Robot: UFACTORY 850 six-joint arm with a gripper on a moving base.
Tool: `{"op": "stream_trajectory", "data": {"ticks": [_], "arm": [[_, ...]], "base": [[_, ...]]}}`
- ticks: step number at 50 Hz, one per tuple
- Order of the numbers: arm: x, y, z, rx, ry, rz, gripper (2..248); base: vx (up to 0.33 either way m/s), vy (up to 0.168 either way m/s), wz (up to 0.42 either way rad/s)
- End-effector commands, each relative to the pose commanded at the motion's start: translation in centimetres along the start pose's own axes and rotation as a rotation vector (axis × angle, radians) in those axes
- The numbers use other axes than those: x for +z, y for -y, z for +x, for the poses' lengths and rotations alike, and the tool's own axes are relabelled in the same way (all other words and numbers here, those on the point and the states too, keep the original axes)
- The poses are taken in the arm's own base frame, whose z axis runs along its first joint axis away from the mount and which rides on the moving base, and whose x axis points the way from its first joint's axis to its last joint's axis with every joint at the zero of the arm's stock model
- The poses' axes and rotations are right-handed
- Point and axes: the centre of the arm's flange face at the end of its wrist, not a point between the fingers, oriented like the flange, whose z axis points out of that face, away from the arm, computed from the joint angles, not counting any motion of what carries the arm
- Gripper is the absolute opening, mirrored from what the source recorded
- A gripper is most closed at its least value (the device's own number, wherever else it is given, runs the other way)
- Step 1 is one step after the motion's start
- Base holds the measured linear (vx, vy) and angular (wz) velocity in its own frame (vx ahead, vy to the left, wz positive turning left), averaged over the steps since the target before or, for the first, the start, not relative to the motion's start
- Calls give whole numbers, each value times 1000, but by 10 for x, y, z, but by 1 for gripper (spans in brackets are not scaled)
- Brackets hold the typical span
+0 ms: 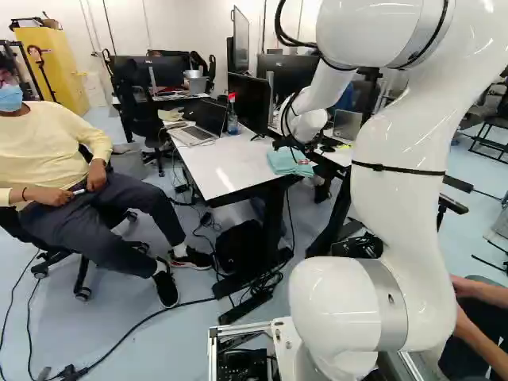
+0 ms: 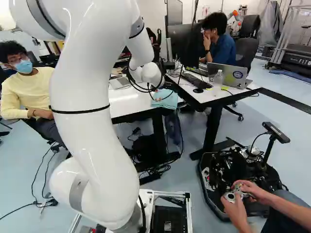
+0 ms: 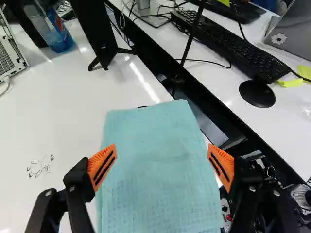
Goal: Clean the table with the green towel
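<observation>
- So the towel, a pale blue-green textured cloth (image 3: 158, 160), is lying flat at the near right corner of the white-topped table with dark legs (image 1: 226, 163), right up by the edge.
- The black two-finger gripper (image 3: 162, 167) is over it, jaws spread wide, an orange pad (image 3: 102, 167) toward each side of the cloth. Doesn't look like it's got hold of anything.
- Just left of the towel there's a small dark line drawing (image 3: 41, 166) on the tabletop. My guess is that's what needs wiping, and it's all there, so I'd call the cleaning not started.
- Left to do, I reckon: close on the cloth, drag it left over the drawing, then do the rest of the top.
- Farther off on the same table: an open dark-screened laptop (image 1: 208, 119) far left, and a blue plastic bottle with a red cap (image 1: 232, 115). Might want to wipe around those.
- The pads don't touch the cloth, they just hang above it. The towel's near end is cut off in the wrist view, too.
- The big white jointed arm (image 2: 92, 107) blocks the table's left part in the right base view, and around the wrist I mostly get cables.
</observation>
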Motion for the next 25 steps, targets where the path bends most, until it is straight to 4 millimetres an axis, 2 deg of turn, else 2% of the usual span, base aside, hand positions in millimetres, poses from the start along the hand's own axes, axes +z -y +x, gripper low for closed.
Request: {"op": "stream_trajectory", "data": {"ticks": [25], "arm": [[16,5,5,-6,77,6,247]], "base": [[0,0,0]]}}
